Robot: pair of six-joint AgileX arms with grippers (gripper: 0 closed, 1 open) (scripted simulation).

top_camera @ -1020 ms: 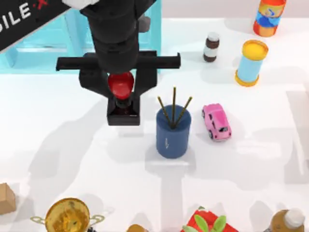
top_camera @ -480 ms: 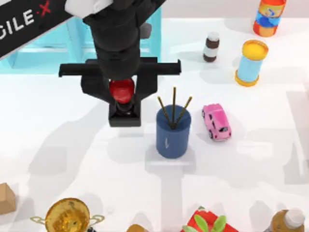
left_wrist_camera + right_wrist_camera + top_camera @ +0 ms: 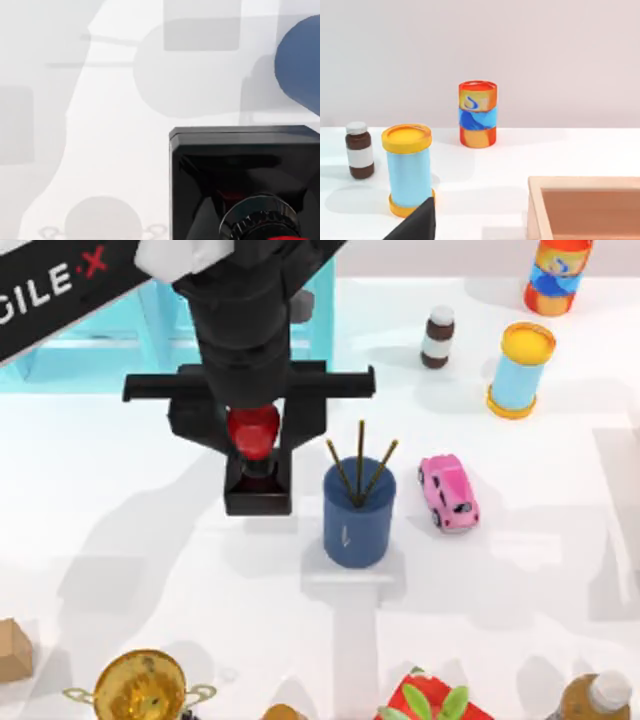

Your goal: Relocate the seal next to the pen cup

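The seal (image 3: pixel 258 494), with its glossy red knob and black square base, hangs above the table just left of the pen cup (image 3: pixel 357 516), a dark blue cup holding three brown sticks. My left gripper (image 3: pixel 252 436) reaches down from the back and is shut on the red knob, one black finger on each side. In the left wrist view the seal's black base (image 3: pixel 245 165) is seen from above, with the blue pen cup (image 3: pixel 301 60) close beside it. A narrow gap separates base and cup. A dark corner of my parked right gripper (image 3: pixel 415 225) shows in the right wrist view.
A pink toy car (image 3: pixel 448 492) sits right of the cup. Behind stand a light blue can with a yellow lid (image 3: pixel 520 370), a brown bottle (image 3: pixel 436 337) and an orange-blue can (image 3: pixel 558 275). A gold trophy (image 3: pixel 140 688), a red box (image 3: pixel 430 705) and a cardboard box (image 3: pixel 12 650) line the front.
My left gripper has carried the seal slightly toward the front and a little right, closer to the pen cup. Nothing else moved.
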